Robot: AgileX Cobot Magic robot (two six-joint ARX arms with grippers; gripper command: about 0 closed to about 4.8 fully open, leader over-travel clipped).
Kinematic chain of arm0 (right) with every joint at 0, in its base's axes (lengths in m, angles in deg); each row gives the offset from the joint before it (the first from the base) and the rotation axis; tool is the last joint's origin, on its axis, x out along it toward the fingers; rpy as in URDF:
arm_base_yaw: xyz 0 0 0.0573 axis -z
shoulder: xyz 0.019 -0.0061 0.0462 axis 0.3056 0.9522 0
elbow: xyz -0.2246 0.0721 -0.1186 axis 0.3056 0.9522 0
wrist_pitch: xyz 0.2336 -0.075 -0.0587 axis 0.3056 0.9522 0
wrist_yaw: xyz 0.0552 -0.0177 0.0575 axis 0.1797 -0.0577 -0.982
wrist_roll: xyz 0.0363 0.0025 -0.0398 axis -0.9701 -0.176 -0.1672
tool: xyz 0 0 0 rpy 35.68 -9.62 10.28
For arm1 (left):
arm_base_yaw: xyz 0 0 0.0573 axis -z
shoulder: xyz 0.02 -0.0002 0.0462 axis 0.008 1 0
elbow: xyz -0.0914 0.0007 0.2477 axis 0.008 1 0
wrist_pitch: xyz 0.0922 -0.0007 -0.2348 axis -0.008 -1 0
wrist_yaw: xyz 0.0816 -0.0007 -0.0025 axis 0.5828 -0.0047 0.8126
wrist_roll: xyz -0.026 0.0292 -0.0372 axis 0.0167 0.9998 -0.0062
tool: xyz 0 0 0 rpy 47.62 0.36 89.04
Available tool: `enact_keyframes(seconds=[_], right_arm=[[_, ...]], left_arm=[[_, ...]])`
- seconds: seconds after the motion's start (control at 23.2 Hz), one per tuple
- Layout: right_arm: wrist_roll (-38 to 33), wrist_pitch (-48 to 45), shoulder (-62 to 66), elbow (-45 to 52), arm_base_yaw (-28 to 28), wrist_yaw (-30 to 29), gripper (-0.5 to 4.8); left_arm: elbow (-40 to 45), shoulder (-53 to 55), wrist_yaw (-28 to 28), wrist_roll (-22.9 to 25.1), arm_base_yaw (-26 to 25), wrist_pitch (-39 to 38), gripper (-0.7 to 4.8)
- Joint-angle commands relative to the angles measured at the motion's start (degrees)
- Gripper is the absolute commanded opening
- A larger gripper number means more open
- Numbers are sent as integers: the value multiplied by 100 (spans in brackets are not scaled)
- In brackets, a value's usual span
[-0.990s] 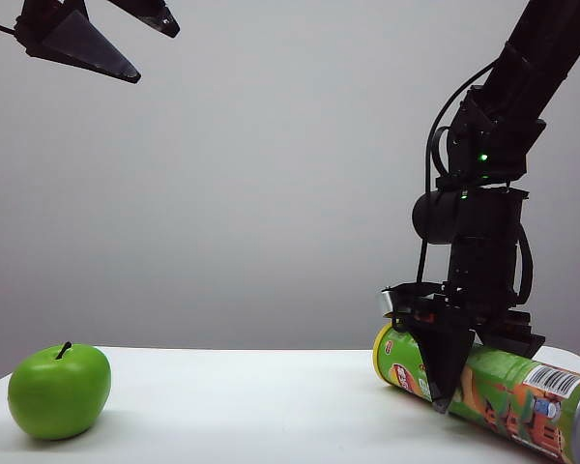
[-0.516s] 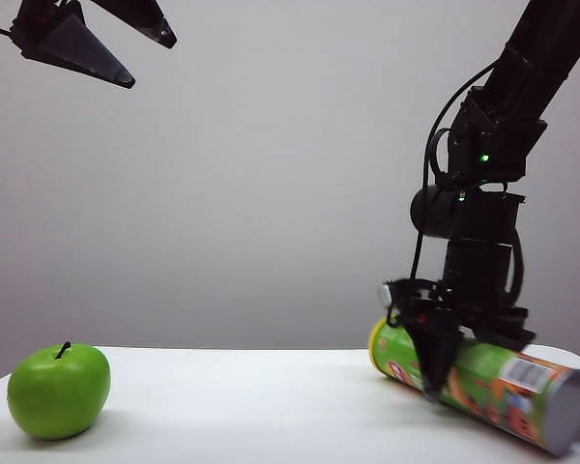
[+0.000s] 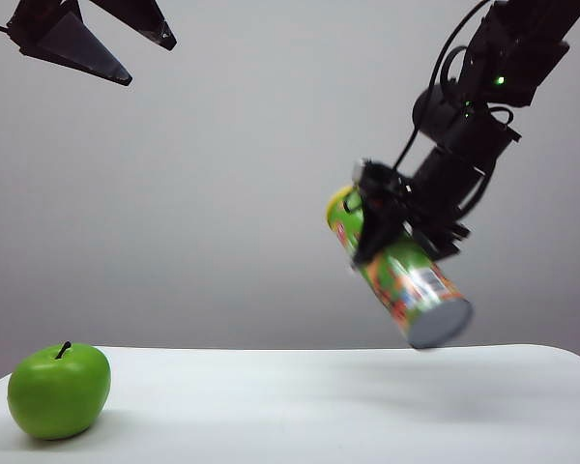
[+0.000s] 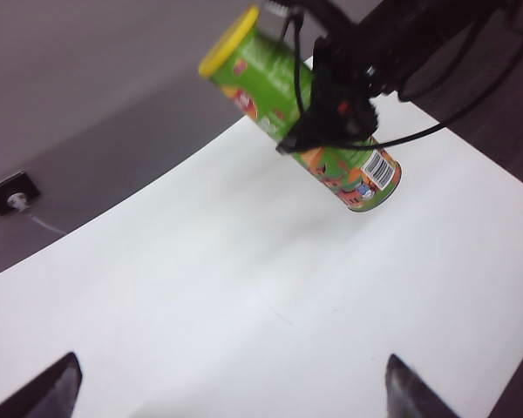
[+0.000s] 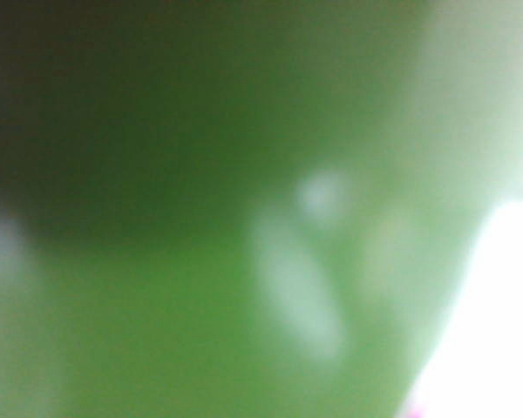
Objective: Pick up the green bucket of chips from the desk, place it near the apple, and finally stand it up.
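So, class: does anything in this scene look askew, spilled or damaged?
Only the can is askew: it hangs tilted in the right gripper, lid up, above the desk, far from the apple. Nothing is spilled or visibly damaged. The left gripper is open, high above the apple.

Robot test bench in a laboratory-like room. A bare white tabletop (image 3: 300,406) with a rounded edge stands before a plain grey wall (image 3: 251,193); in the left wrist view, a wall socket (image 4: 10,193) with a cable lies at 9 o'clock.
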Motion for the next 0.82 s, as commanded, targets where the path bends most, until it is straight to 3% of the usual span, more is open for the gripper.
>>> enact_keyframes(seconds=[0.04,0.13,0.39,0.52,0.56,0.6,0.73,0.82], right_arm=[[-225,-807,-284,-13,-44,-824,319],[-227,-1550,-310,-9,-149,-1217,349],[-326,-4664,-260,881,-820,-1296,345],[-1290,-7436,-260,2258,-1115,-625,314],[-1512,-8747,-249,2896,-1421,-9,314],[-1366,-9324,-177,3130,-1685,435,314],[-1185,-9571,400,3071,-2166,636,314],[-1152,-9742,789,3047,-2312,1067,314]], left_arm=[[-13,-37,175,-195,-9,118,479],[-13,-129,535,-391,-9,308,479],[-9,-743,861,-546,-13,282,479],[236,-1235,1005,-551,-13,332,479],[518,-1499,1082,-662,-13,481,479],[743,-1668,1029,-785,-13,647,479],[1196,-1836,1027,-1036,-13,706,479],[1370,-1886,1021,-1040,-13,710,479]])
